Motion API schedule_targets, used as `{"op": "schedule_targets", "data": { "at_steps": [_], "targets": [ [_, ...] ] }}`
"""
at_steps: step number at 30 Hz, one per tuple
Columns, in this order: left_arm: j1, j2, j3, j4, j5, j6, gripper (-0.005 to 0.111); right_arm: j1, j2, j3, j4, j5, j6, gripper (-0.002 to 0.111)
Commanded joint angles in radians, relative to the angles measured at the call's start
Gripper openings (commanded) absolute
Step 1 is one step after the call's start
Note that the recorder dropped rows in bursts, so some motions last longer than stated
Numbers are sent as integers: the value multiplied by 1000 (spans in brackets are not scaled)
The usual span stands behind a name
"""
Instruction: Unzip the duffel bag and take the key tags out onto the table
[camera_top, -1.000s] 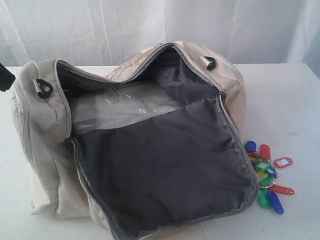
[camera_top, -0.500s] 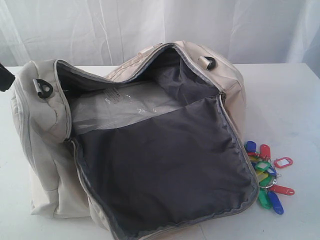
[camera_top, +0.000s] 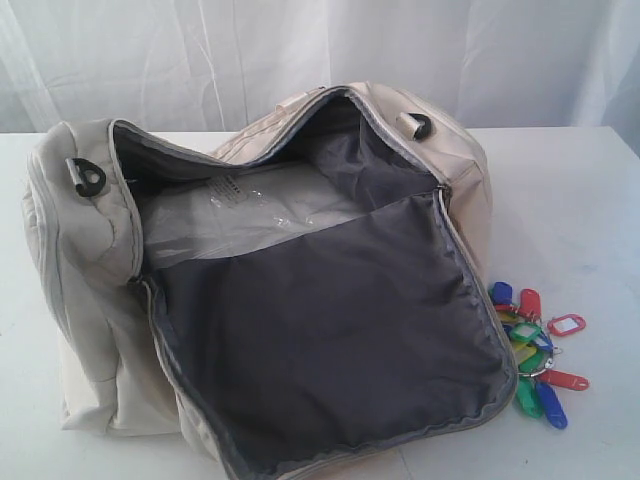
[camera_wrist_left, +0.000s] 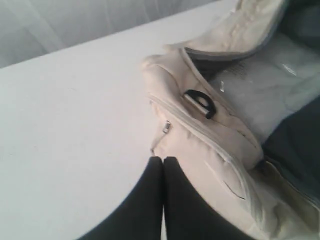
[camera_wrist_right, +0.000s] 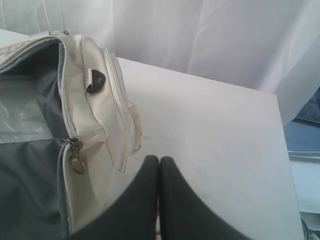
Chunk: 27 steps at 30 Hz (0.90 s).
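Note:
The cream-white duffel bag (camera_top: 90, 240) lies unzipped on the white table (camera_top: 580, 200), its flap folded toward the front and the dark grey lining (camera_top: 330, 340) showing. The key tags (camera_top: 535, 350), a colourful bunch on metal rings, rest on the table just right of the bag's front corner. Neither gripper shows in the exterior view. In the left wrist view my left gripper (camera_wrist_left: 163, 160) is shut and empty above the table beside the bag's end (camera_wrist_left: 200, 125). In the right wrist view my right gripper (camera_wrist_right: 159, 160) is shut and empty beside the bag's other end (camera_wrist_right: 100, 115).
A clear plastic sheet (camera_top: 240, 215) lies inside the bag. A white curtain (camera_top: 300, 50) hangs behind the table. The table's far right edge (camera_wrist_right: 280, 150) shows in the right wrist view, with floor beyond it.
A dark part of the left arm at the exterior view's left edge has drawn out of that view. The bag and the key tags have not moved.

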Motion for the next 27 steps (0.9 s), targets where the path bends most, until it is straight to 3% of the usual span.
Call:
{"op": "schedule_targets", "data": {
  "at_steps": [1,4,6,11,15,16,18,22,27],
  "targets": [
    [89,-80,-1,9,11,-8,0,-3,-5,4,6,-8,6,0],
    [115,-121,-1,8,37,-8,0,-3,-5,4,6,-8,6,0],
    [125,-196,46,12,-26,-6,0,-3,-5,4,6,-8,6,0],
    [125,-296,281,19,-444,-3,0,-3,-5,4,6,-8,6,0],
    [125,-346,509,19,-700,-12,0,-3,-5,4,6,-8,6,0],
    [125,-378,637,7,-807,-19,0,-3,-5,4,6,-8,6,0],
    [125,-437,805,-17,-896,-43,0,-3,-5,4,6,-8,6,0],
    [125,-594,1022,-17,-947,-88,0,-3,-5,4,6,-8,6,0],
    [164,-718,1170,-17,-947,-126,0,-3,-5,4,6,-8,6,0]
  ]
}}
